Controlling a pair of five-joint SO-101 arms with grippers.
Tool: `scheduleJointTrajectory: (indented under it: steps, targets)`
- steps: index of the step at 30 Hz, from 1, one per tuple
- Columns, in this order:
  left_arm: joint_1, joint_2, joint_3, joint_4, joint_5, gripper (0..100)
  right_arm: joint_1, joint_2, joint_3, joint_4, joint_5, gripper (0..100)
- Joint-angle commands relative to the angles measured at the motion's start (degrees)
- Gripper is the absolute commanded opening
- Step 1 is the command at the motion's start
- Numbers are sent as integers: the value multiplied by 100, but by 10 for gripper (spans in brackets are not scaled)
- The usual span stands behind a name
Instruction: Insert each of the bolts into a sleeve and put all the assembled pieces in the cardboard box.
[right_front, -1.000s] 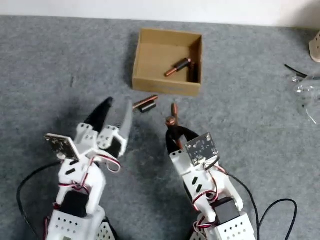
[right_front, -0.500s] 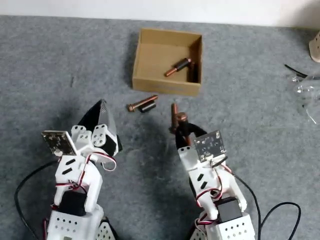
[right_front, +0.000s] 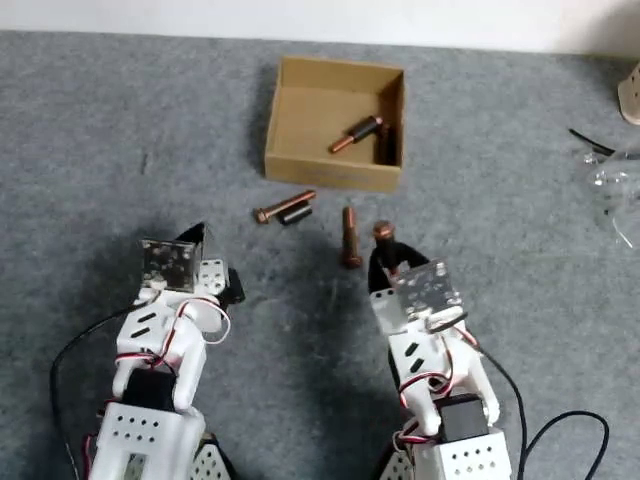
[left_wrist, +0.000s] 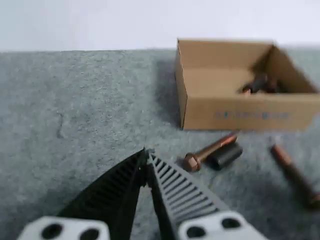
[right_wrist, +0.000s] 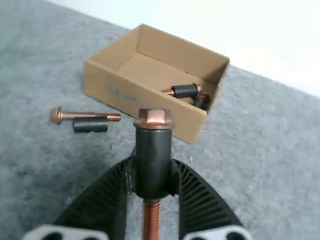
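Cardboard box (right_front: 330, 172) sits at upper centre of the high view, with an assembled piece (right_front: 357, 133) lying inside it. Just below the box on the grey carpet (right_front: 100, 130), a loose bolt (right_front: 283, 206) lies just beside an empty sleeve (right_front: 294, 214). A second bolt (right_front: 349, 236) lies to their right. At lower right, the right gripper (right_wrist: 152, 170) grips a black sleeve (right_wrist: 152, 155) with a copper bolt (right_wrist: 154, 118) through it, head toward the box. At lower left, the left gripper (left_wrist: 146, 157) has its jaws pressed together, holding nothing.

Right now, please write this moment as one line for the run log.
left gripper: shut, empty | right gripper: shut on sleeved bolt | loose: bolt, sleeve, second bolt | box: holds assembly
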Motion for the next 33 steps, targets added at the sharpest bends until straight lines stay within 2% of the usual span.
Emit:
scheduleJointTrajectory:
  steps: [1, 5, 8, 13, 19, 21, 26, 33]
  targets:
    - [154, 119, -356, 44, -281, 7, -145, -40, 22, -224, 290, 5]
    - [145, 119, -356, 44, -281, 7, -127, 75, -356, -488, 290, 5]
    - [145, 119, -356, 44, -290, 7, -127, 840, -936, -673, 308, 5]
    - [127, 119, -312, 44, -299, 7, -119, 3495, -2835, -831, 316, 5]
    - [119, 136, -303, 44, -299, 7, 31, 6905, -6079, -796, 255, 5]
    - [119, 154, -303, 35, -299, 7, 136, 7908, -7160, -778, -18, 5]
    - [119, 154, -303, 26, -299, 7, 462, 10325, -10132, 374, -668, 5]
    - [119, 163, -303, 26, -299, 7, 505, 13508, -14053, 2316, -448, 5]
